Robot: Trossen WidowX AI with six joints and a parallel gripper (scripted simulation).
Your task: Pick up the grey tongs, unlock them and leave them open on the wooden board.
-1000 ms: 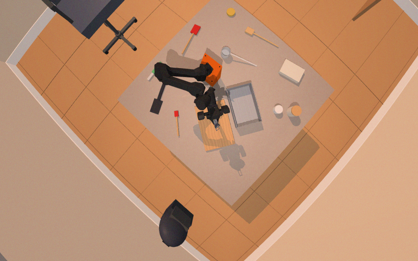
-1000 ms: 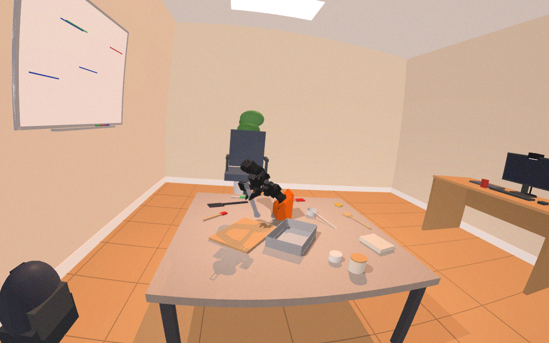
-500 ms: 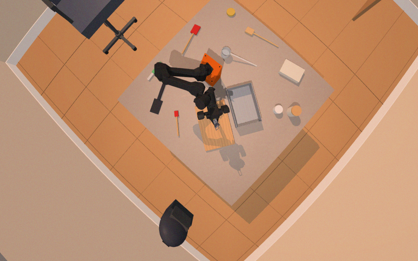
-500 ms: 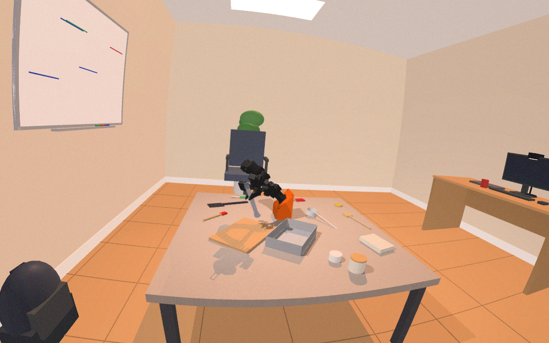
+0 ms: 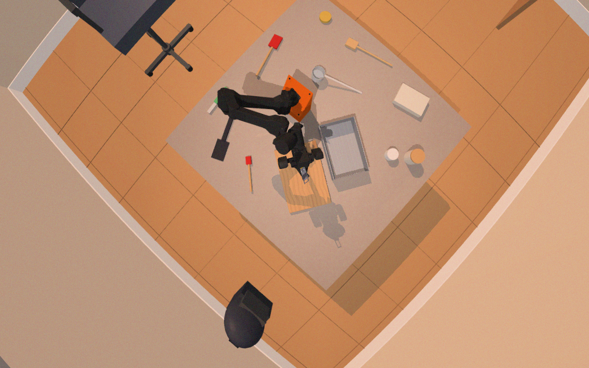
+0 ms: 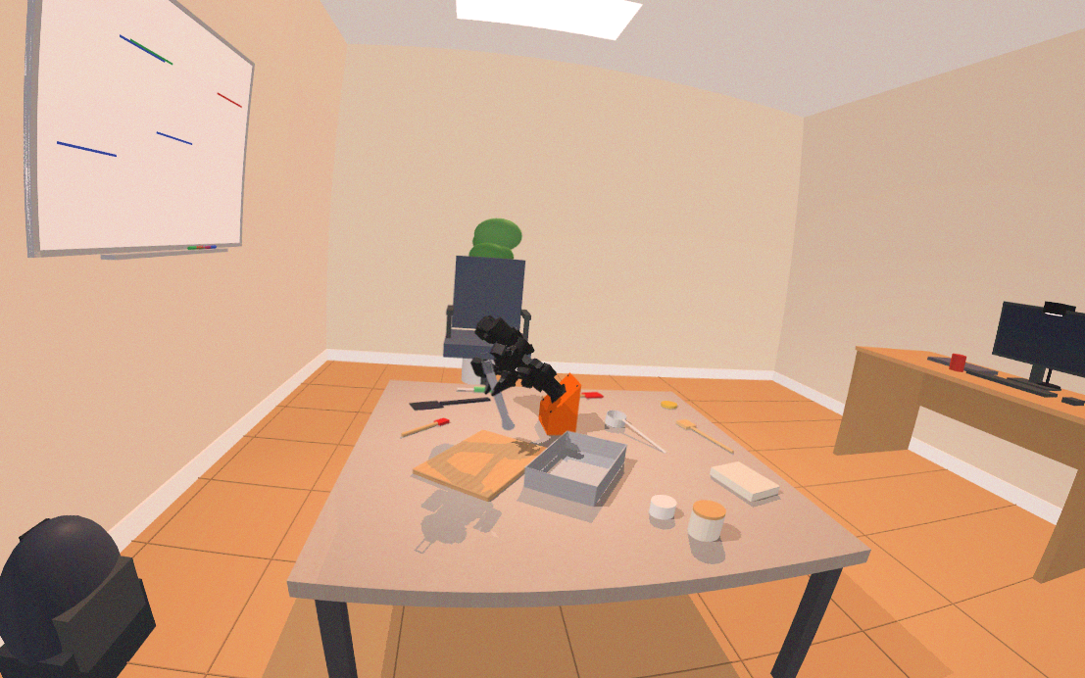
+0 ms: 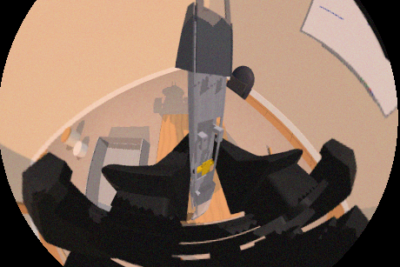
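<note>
The grey tongs (image 5: 304, 172) (image 6: 499, 403) (image 7: 208, 101) are off the tin and held in the air, steeply tilted, with the broad end low and the wire loop end up. Their arms look close together; the lock's state is hard to tell. A yellow piece shows between them in the wrist view. My gripper (image 5: 303, 167) (image 6: 491, 384) (image 7: 200, 135) is shut on the tongs, high over the wooden board (image 5: 296, 207) (image 6: 478, 485) (image 7: 170, 128). The grey roasting tin (image 5: 363, 148) (image 6: 567, 489) (image 7: 143, 144) stands beside the board and looks empty. The fingertips are partly hidden.
The orange base (image 5: 304, 98) (image 6: 561, 414) stands behind the board. A red brush (image 5: 248, 160) (image 6: 441, 421) lies left of it and a black turner (image 5: 220, 150) (image 6: 426, 405) farther back. A white cup (image 5: 392, 153) (image 6: 663, 507) and a jar (image 5: 417, 156) (image 6: 706, 522) stand beyond the tin.
</note>
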